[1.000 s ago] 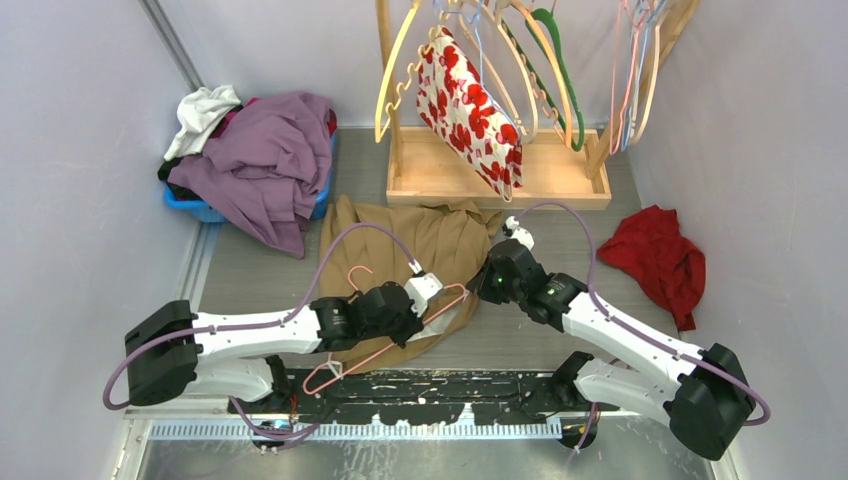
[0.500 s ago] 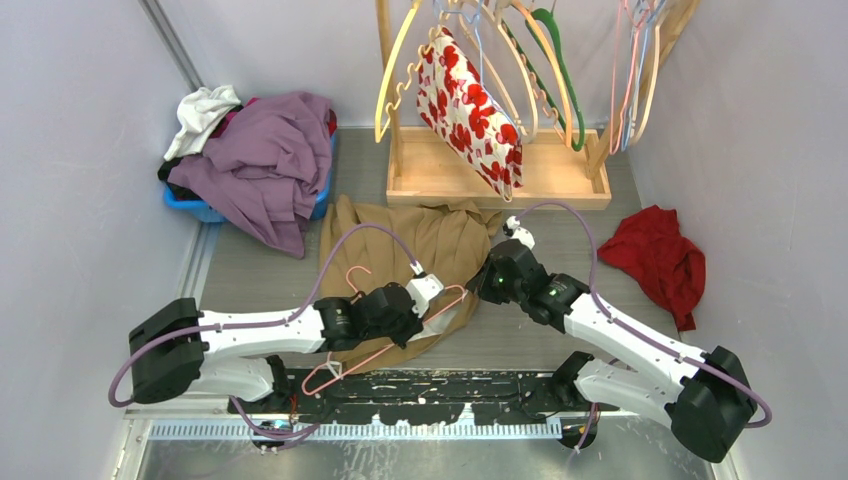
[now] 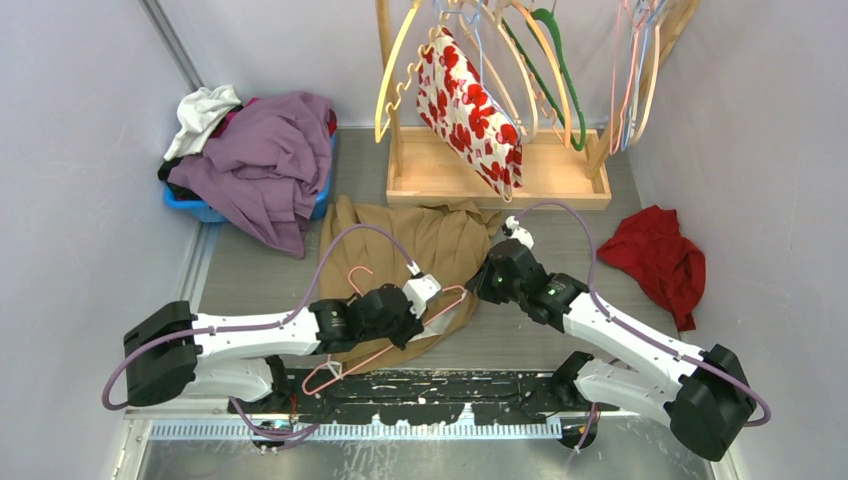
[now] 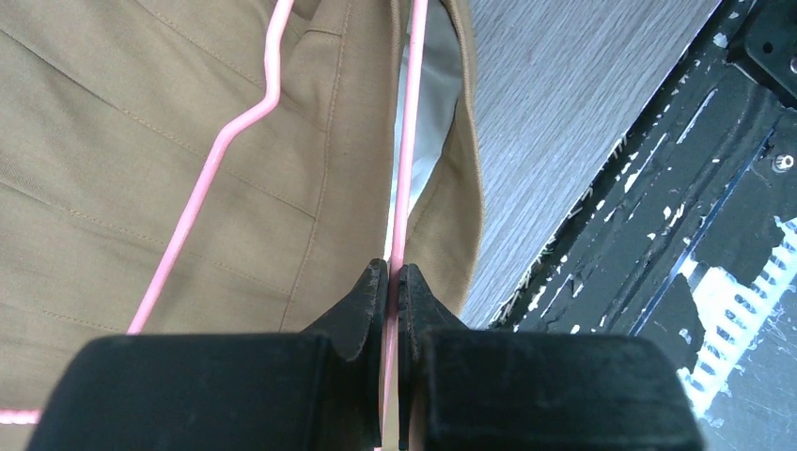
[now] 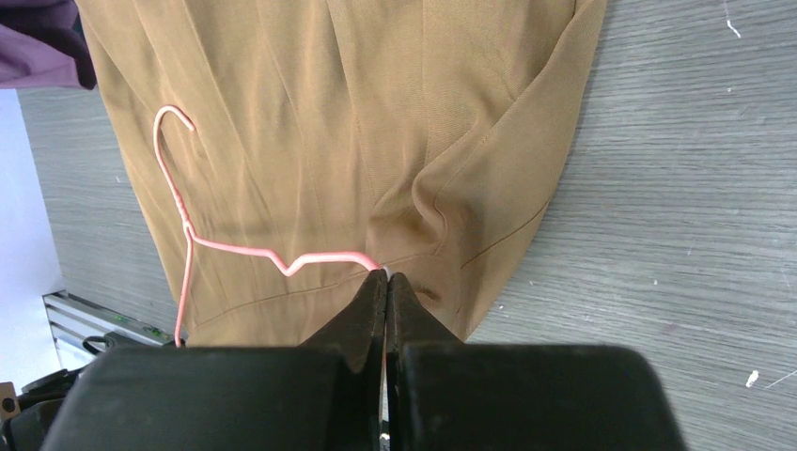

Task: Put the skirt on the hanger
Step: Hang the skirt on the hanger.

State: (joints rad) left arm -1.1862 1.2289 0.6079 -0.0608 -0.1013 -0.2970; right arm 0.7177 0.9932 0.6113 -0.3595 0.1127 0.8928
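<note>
The tan skirt (image 3: 420, 245) lies flat on the table's middle; it also shows in the left wrist view (image 4: 141, 160) and the right wrist view (image 5: 376, 113). A pink wire hanger (image 3: 345, 360) lies across its near part. My left gripper (image 3: 418, 315) is shut on the hanger's straight bar (image 4: 404, 188), which runs into the skirt's opening beside pale lining (image 4: 428, 141). My right gripper (image 3: 479, 289) is shut at the skirt's edge, a thin pale strip pinched between its jaws (image 5: 384, 274). The hanger's shoulder (image 5: 310, 258) ends right at those tips.
A wooden rack (image 3: 500, 185) with several hangers and a red-flowered garment (image 3: 470, 105) stands at the back. A blue bin (image 3: 200, 210) heaped with purple and white clothes sits back left. A red cloth (image 3: 655, 260) lies right. A black scuffed strip (image 3: 440, 385) lines the near edge.
</note>
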